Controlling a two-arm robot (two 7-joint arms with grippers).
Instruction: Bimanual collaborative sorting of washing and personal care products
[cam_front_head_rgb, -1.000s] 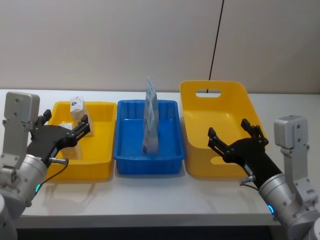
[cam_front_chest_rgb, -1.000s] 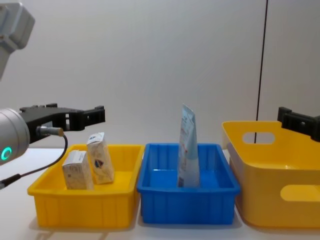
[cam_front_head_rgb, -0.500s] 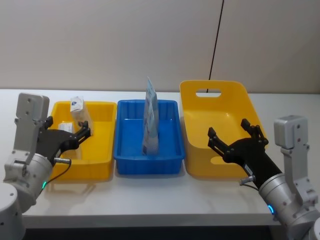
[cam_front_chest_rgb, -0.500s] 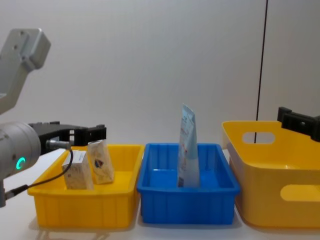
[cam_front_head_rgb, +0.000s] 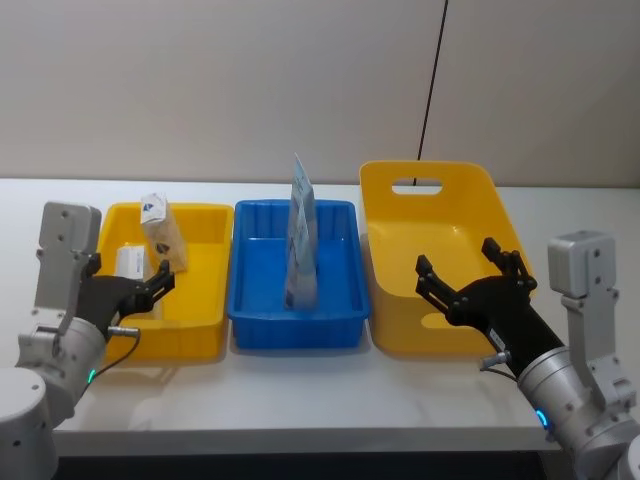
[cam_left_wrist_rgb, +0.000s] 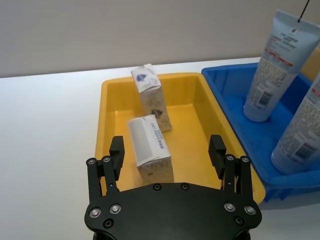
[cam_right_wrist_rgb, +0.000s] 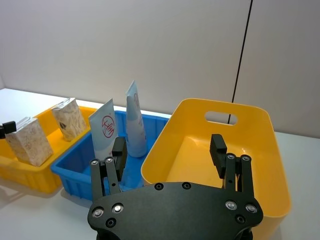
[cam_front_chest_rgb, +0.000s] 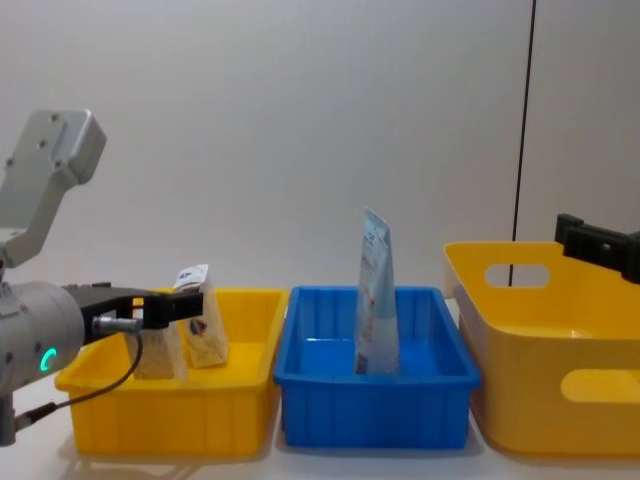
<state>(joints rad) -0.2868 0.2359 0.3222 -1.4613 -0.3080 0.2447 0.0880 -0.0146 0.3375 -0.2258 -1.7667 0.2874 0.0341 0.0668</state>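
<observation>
Two arms reach in over the white worktop (cam_front_head_rgb: 300, 395), where three containers sit in a row: a yellow tray (cam_front_head_rgb: 213, 212) on the robot's left, a blue tray (cam_front_head_rgb: 345, 325) in the middle and a taller yellow basket (cam_front_head_rgb: 440, 215) with a handle slot on the right. The left gripper (cam_front_head_rgb: 140, 285) hangs low over the near end of the yellow tray with its jaws spread wide and nothing between them. Seen from its own wrist, the fingers frame a cream paper-wrapped pack (cam_left_wrist_rgb: 149, 147) standing in the tray just beyond them, though I cannot tell whether they touch it. A second cream pack with a dark logo (cam_left_wrist_rgb: 150, 97) stands farther back in the same tray, leaning slightly, close behind the first. In the blue tray two slim white-and-pale-blue tubes stand on their caps, one tube (cam_right_wrist_rgb: 135, 120) towards the back and the other tube (cam_right_wrist_rgb: 105, 132) nearer, with a round red mark on the side facing the right arm. The right gripper (cam_front_head_rgb: 457, 262) hovers at the near rim of the yellow basket, its jaws also spread and empty.
</observation>
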